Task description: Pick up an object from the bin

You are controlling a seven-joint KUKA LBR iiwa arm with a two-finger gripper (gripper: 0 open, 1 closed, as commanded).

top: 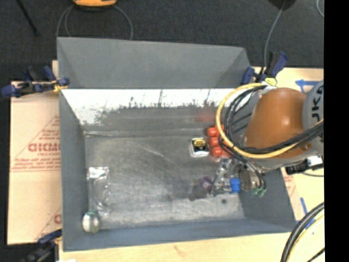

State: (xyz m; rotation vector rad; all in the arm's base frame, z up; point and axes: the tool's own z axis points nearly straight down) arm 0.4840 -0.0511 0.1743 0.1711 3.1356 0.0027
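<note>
gripper [221, 183] low, right of centre, just beside small dark-purple thing [204, 185] | opening: cannot tell | advice: centre on it, descend straight, avoid red cluster [215, 141] above

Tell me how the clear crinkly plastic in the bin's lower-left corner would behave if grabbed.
The clear plastic looks thin and crumpled, so it is probably floppy and very light, likelier to fold than hold its shape. Its glossy surface suggests it may slip. The round greyish thing at its lower end might roll if the plastic is dragged.
</note>
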